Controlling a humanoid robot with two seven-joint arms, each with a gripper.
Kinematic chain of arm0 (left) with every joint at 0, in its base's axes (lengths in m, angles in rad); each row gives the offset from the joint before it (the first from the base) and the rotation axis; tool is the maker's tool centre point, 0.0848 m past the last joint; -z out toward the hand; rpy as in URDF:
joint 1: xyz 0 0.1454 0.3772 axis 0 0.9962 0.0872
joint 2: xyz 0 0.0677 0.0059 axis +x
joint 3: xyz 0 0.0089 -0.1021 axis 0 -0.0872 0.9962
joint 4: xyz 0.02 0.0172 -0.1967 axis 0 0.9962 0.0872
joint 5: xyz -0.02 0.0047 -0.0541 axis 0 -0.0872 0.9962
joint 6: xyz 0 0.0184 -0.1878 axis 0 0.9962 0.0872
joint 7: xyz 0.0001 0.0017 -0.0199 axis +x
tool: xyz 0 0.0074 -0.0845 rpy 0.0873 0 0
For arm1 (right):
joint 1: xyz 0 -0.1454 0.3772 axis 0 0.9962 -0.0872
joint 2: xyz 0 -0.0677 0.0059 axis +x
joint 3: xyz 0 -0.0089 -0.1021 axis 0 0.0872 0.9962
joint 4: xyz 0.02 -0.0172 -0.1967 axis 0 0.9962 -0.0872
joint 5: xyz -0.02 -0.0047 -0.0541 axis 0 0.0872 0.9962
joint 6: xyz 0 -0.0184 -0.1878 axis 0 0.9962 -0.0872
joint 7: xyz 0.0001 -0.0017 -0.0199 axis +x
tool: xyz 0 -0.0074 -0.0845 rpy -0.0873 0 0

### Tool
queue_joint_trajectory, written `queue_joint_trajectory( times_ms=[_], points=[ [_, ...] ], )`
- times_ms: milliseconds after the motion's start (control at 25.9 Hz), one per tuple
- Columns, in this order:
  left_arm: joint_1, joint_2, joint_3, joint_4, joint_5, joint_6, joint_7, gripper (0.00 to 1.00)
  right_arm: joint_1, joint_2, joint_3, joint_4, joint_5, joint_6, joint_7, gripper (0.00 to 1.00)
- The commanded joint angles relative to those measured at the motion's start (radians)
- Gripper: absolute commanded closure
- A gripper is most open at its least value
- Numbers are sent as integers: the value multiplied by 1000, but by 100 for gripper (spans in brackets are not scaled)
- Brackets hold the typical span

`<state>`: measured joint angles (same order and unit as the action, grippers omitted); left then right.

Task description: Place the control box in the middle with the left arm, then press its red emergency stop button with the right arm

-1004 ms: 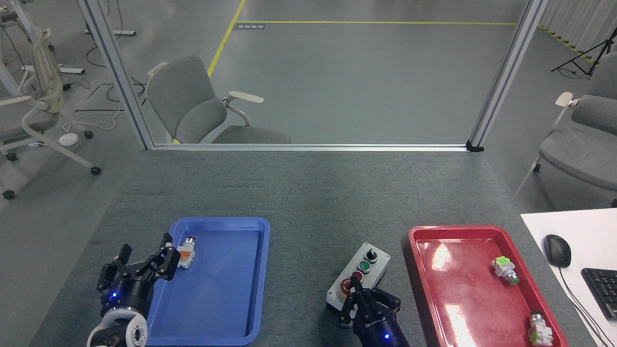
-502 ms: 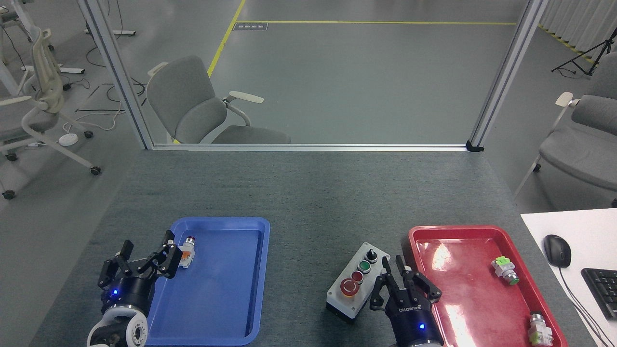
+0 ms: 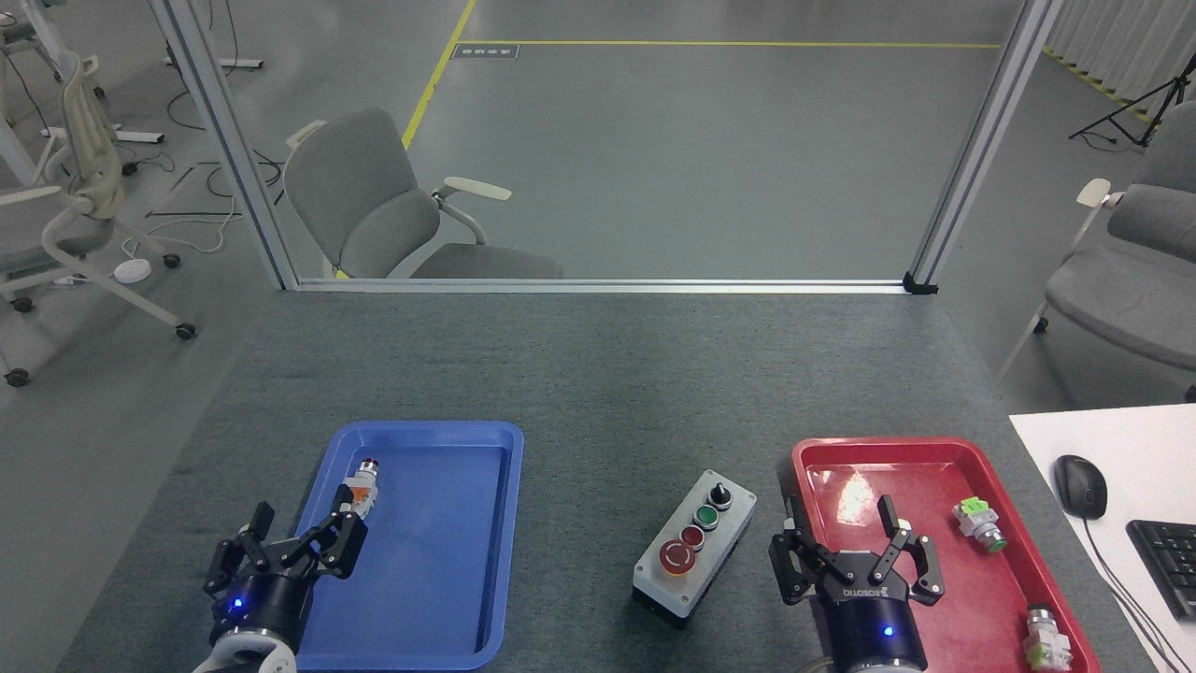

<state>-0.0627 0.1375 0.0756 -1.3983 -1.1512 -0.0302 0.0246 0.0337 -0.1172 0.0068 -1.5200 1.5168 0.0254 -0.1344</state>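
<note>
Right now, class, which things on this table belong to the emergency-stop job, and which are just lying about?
Job: control box; red emergency stop button; left pincer; right pincer.
Lying about: blue tray; red tray; loose push-button parts.

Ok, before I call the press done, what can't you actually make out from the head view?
- Whether the red emergency stop button is latched down: seen from above, too small.
- Control box far side: faces away.
- Left end effector hides part of the blue tray rim.
- Both arms: cut off by the bottom edge.
</note>
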Motion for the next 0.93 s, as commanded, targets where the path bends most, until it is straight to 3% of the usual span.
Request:
queue_joint_trajectory(
  times_ms=[0, 193, 463, 888],
  points=[
    [1, 4, -7, 5, -2, 3, 0, 1, 2, -4, -25, 0, -92, -1, -1, 2],
    [1, -4, -7, 9, -5, 3, 26, 1, 3, -24, -37, 3, -116, -5, 3, 2],
    [1, -6, -5, 13, 10, 4, 37, 1, 3, -50, -25, 4, -72, -47, 12, 1],
    [1, -7, -5, 18, 10, 4, 37, 1, 3, -71, -25, 6, -72, -78, 12, 1]
  ],
)
